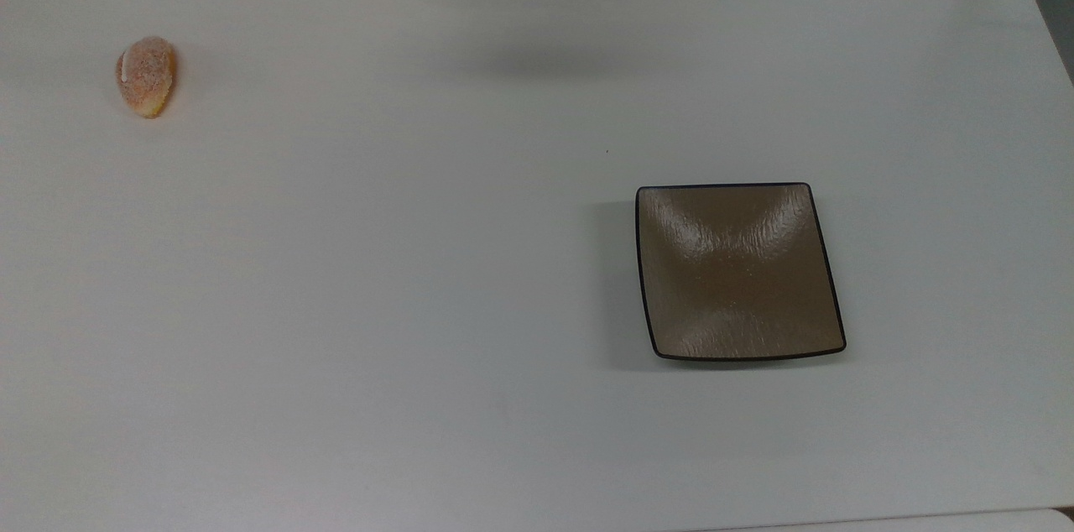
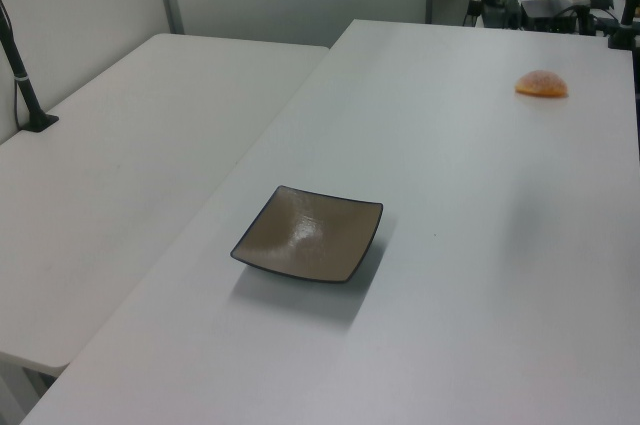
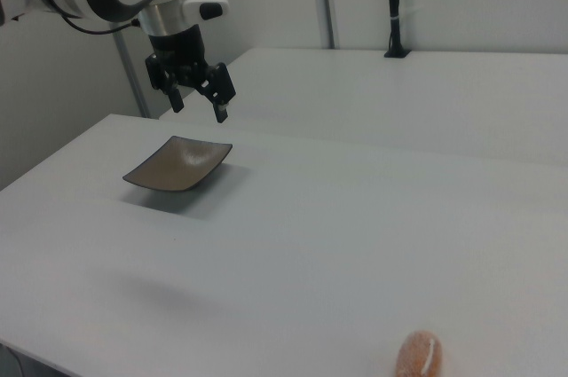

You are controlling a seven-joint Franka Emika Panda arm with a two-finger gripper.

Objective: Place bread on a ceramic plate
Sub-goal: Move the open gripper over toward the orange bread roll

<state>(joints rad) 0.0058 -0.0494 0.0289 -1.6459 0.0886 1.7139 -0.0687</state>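
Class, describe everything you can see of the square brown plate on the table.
The ceramic plate is square, glossy brown with a thin black rim, its sides curving slightly upward and its surface textured. It lies flat and empty on the white table, touching nothing else, far from the bread.

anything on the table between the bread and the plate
Nothing: in the top view, only bare white table runs from the bread to the ceramic plate.

I see even, bright overhead light; glare streaks the ceramic plate (image 1: 738,272), which casts a soft shadow on the desk (image 1: 377,305) at the top view's left.
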